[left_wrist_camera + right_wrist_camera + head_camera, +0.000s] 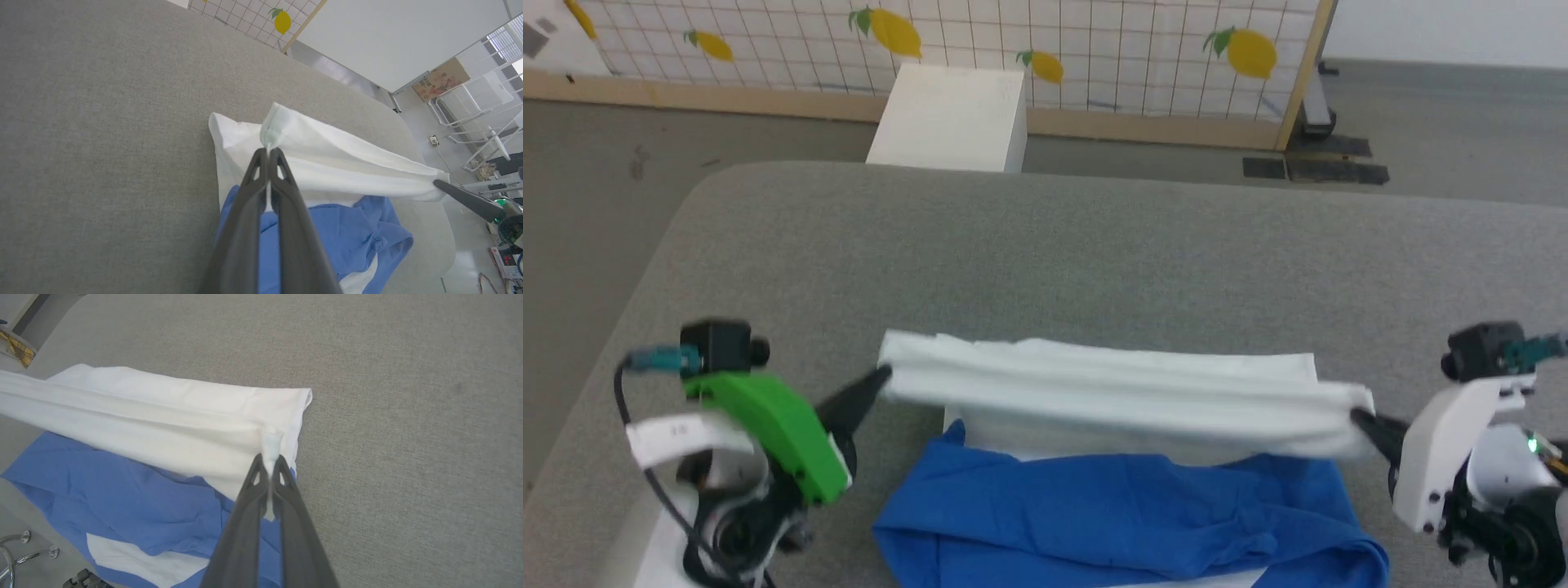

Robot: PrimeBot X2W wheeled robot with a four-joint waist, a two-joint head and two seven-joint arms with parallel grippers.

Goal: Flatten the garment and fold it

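Blue band of garment (1127, 408) nearest, on worktop (1045, 245). Jaws of left gripper (882, 377), right gripper (1357, 416) pinch white hem corners (taut). Step: folding, likely. Next: carry hem over blue, level.

Long dark fingers (849, 404), left gripper (882, 377) backed by green housing (776, 433), black camera (719, 345), teal plug (662, 359), black cable (619, 392), right gripper (1356, 415) backed by white screwed housing (1445, 441)

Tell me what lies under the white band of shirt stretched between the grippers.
More of the garment: its blue part and white cloth, lying on the grey table. Anything beneath those layers is covered.
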